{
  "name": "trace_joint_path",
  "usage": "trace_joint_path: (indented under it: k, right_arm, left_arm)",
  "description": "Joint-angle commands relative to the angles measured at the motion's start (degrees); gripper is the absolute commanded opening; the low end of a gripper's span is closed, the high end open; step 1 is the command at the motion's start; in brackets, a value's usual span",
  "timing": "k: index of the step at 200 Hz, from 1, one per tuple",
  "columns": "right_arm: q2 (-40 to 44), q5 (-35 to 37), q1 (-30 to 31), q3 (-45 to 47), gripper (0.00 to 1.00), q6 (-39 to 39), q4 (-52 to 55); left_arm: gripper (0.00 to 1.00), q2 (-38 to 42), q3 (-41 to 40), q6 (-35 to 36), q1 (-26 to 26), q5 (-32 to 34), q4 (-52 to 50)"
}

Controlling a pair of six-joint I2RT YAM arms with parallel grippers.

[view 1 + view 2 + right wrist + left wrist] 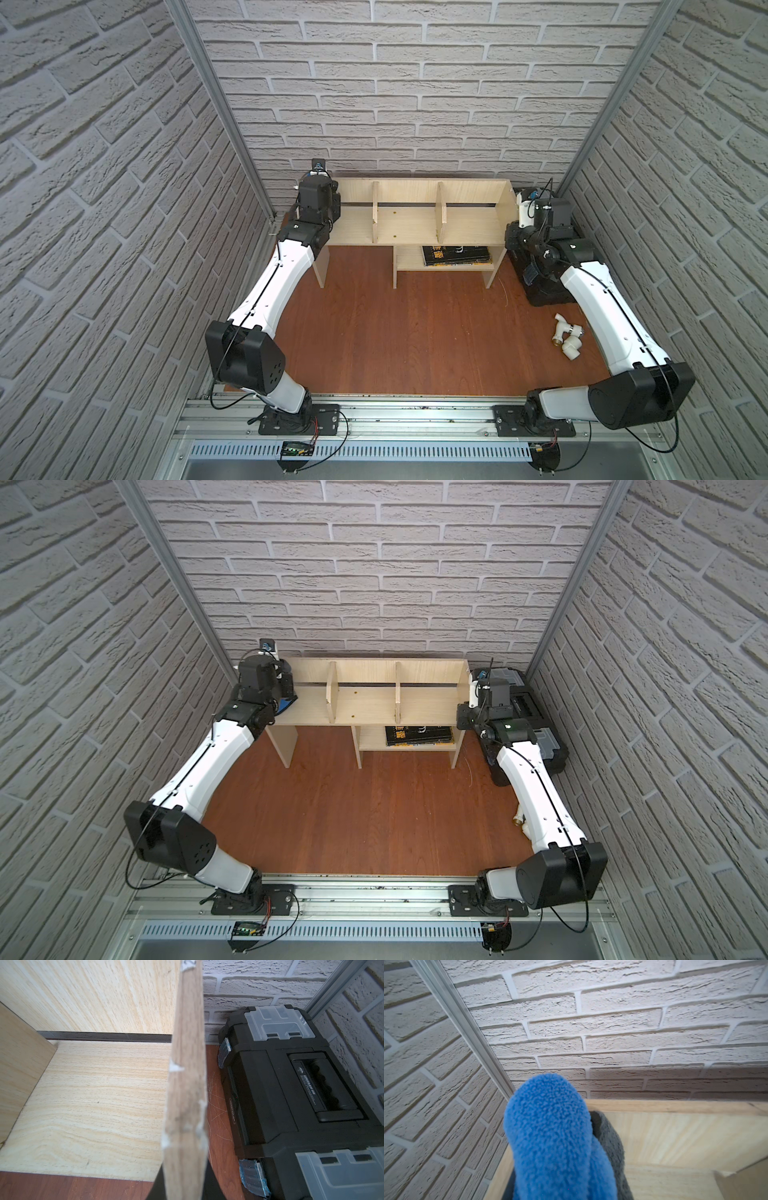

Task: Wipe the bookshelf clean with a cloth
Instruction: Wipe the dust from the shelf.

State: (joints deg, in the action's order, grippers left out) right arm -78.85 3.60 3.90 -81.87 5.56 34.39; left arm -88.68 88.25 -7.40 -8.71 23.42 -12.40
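A: Where is the soft microfibre cloth (550, 1136), blue on one face and grey on the other?

B: It is bunched in the left fingers (288, 690), which are closed on it, at the left end of the wide, low, pale-wood bookshelf (415, 220). It hangs over the left compartment's board. Whether it presses on the wood cannot be told.

A: Which way does the work lie from there?

B: To the robot's right. The shelf's long axis runs across the reddish-brown wooden counter (395, 332), so a sweep would travel along it toward the right arm.

A: Is anything in the way?

B: Two upright wooden dividers (375, 212) split the top, so each bay probably needs its own pass.

A: And the other arm?

B: The right fingers (214, 1186) are clamped on the shelf's right end panel, likely steadying it. Just beyond that panel sits a black plastic toolbox with grey latches (291, 1084). White plastic pipe fittings (567, 336) lie well apart from the shelf, and a dark flat book (455, 254) rests on the lower shelf.
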Motion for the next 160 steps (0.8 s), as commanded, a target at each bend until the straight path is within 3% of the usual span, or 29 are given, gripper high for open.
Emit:
trace_joint_path:
  k: [1, 30, 68, 104, 138, 160]
  right_arm:
    - [-0.43, -13.93, 1.73, 0.04, 0.02, 2.00, -1.54]
    - [-0.17, -13.56, 1.74, 0.13, 0.03, 1.82, -1.36]
    - [0.05, -14.28, 1.75, -0.06, 0.03, 2.21, -1.32]
    - [0.15, -15.00, 1.81, 0.03, 0.03, 2.49, -1.21]
    - [0.72, -15.67, 1.81, 0.53, 0.03, 2.86, -1.75]
    - [0.79, -16.27, 1.80, 0.71, 0.03, 3.22, -2.05]
  left_arm:
    - [0.00, 1.72, -1.42, 0.01, 0.09, -1.10, 2.77]
    - [0.00, 1.12, -4.83, -5.21, -1.69, -7.85, 3.16]
    - [0.00, -0.50, -8.11, -6.20, -8.69, -13.35, 5.13]
    - [0.00, -1.28, -4.54, -7.73, -11.81, -11.48, 4.57]
    - [0.00, -0.19, 1.32, -6.81, -13.49, -3.79, 2.44]
    - [0.00, 0.58, 5.65, -6.77, -14.52, -3.57, 1.23]
